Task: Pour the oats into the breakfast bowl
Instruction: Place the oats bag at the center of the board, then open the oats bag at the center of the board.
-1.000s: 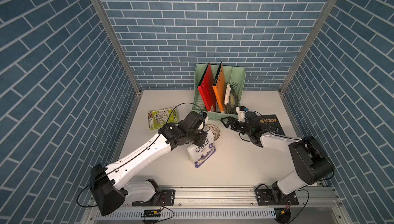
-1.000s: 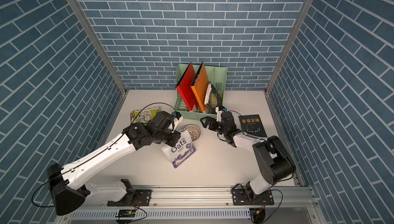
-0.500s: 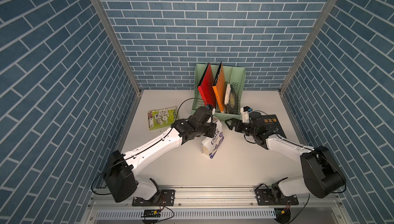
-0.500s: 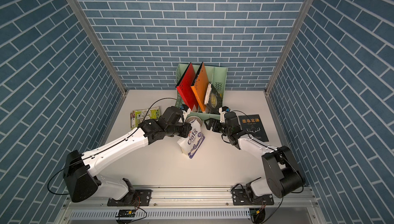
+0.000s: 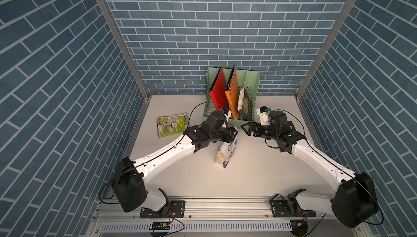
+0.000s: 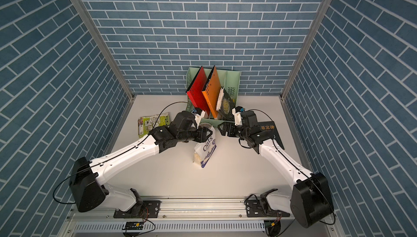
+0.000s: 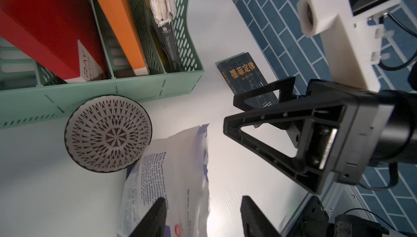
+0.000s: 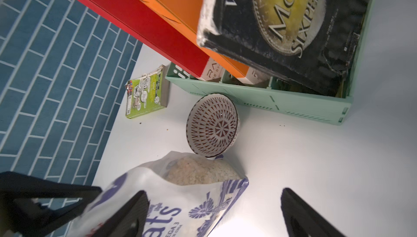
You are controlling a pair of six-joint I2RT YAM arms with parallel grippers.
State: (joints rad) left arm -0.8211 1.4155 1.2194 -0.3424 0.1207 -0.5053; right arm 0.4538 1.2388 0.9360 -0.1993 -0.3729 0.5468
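Note:
The white oats pouch (image 5: 226, 151) leans on the table. Its top edge sits between the fingers of my left gripper (image 5: 234, 134), which are apart. In the left wrist view the pouch (image 7: 171, 175) lies against one finger (image 7: 153, 217) and clear of the other. Pale oats (image 8: 200, 171) show at the pouch's end by the blue band. The breakfast bowl (image 6: 206, 125) stands empty against the green rack, just behind the pouch. It also shows in the wrist views (image 7: 108, 134) (image 8: 212, 125). My right gripper (image 6: 222, 130) is open, facing the left one across the pouch top.
A mint-green file rack (image 5: 208, 114) with red and orange folders and books stands at the back. A flat green packet (image 5: 172, 126) lies to the left. A dark book (image 6: 268, 132) lies under my right arm. Blue brick walls close in three sides.
My left arm has carried the pouch back and to the right, up to the bowl, and its jaws have parted from shut. My right gripper has shifted slightly right.

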